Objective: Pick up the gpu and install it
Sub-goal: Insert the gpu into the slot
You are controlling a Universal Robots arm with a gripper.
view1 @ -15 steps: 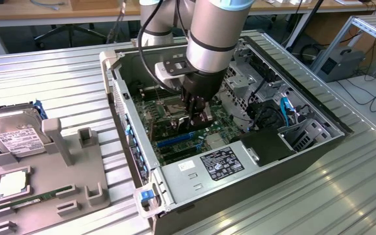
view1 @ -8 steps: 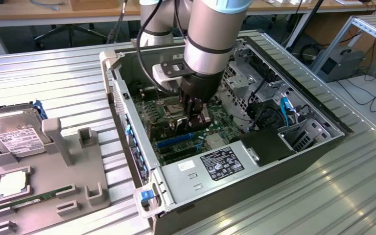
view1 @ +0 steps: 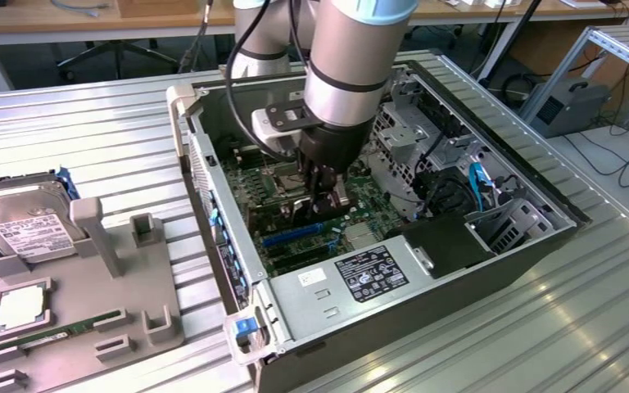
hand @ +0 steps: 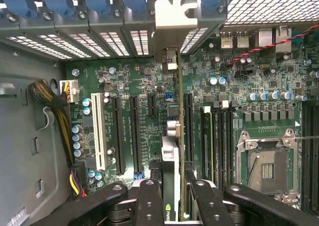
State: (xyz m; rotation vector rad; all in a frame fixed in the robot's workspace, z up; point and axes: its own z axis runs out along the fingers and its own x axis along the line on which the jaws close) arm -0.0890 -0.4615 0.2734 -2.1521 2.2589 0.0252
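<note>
The gpu (hand: 169,153) shows edge-on in the wrist view, a thin dark card with its pale metal bracket (hand: 172,21) against the case's rear slot openings. My gripper (hand: 172,198) is shut on it, one black finger (hand: 149,201) on each side of the card. The card stands upright over the motherboard's long black expansion slots (hand: 187,131); I cannot tell whether it is seated. In the exterior view the gripper (view1: 323,192) reaches down inside the open computer case (view1: 200,147), and the gpu (view1: 292,217) is a dark slab just under it.
A grey holder tray (view1: 85,270) at the exterior view's left carries a hard drive (view1: 25,225), a processor (view1: 22,307) and a green memory stick (view1: 42,337). Inside the case are the power supply (view1: 372,270), a drive cage (view1: 402,131), a cable bundle (hand: 55,111) and the processor socket (hand: 269,168).
</note>
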